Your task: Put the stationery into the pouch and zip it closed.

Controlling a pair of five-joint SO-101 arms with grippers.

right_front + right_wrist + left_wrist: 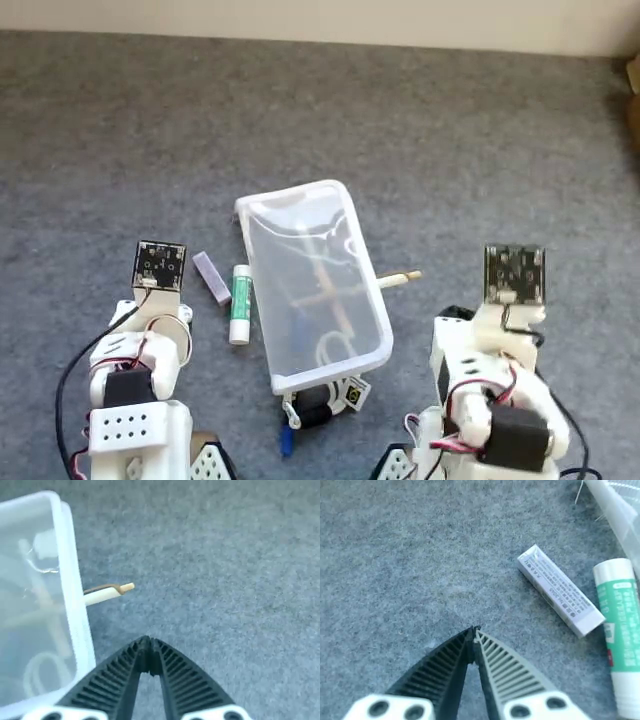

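Pouch, translucent, is being flanked by both arms at mid-table. A cream pen is being shown poking past its edge on the right arm's side; glue stick and boxed eraser are being left just beside it on the other. Left gripper and right gripper are being held pinched together, empty.

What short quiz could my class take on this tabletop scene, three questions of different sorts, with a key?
1. True or false: the glue stick lies inside the pouch.
2. Which thing lies beside the glue stick, on its side away from the pouch? A. a small lilac box B. a stapler C. a ruler
3. Fill in: the left gripper and the right gripper are both ___, holding nothing.
Key: 1 false, it lies outside, beside the pouch; 2 A; 3 shut.
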